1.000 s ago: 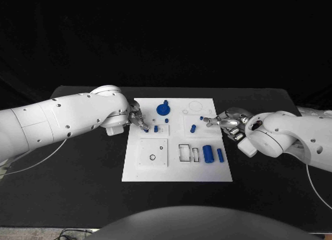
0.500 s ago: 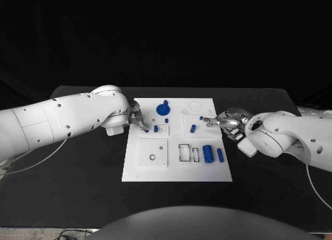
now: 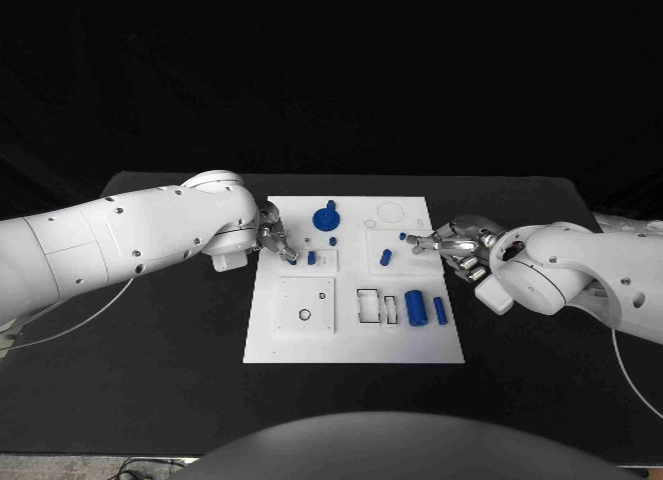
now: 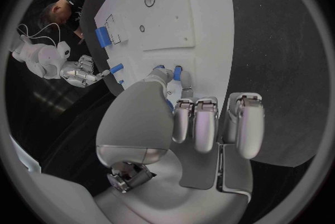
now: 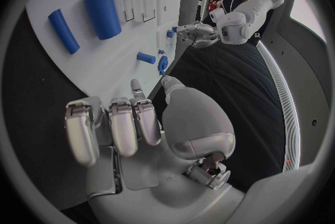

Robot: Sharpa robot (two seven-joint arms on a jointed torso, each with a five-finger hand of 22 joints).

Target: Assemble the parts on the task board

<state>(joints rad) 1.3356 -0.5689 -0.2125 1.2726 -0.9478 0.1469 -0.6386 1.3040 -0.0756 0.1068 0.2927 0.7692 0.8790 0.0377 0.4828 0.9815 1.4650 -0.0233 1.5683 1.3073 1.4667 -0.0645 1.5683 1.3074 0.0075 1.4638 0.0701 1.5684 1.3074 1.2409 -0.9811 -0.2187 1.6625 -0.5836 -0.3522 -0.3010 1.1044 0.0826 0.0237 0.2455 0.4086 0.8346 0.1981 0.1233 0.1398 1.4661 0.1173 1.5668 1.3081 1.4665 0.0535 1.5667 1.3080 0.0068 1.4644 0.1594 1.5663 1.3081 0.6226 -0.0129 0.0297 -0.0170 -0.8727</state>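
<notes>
Black counter [image 3: 158,370] underneath, white task board [image 3: 353,340] sitting square in the middle of it. Left hand [image 3: 274,243] parked over the board's left edge, fingers curled together, tips right by a small blue peg [image 3: 312,257] but can't tell if actually pinching it. Right hand [image 3: 454,245] at the board's right edge, fingers bunched, nothing visibly in them. Fat blue cylinder [image 3: 415,307] lying near the board's lower right, thinner blue rod [image 3: 439,310] just beside it. Round blue knob piece [image 3: 327,218] up near the board's top. Short blue peg [image 3: 386,257] around the board's middle.
</notes>
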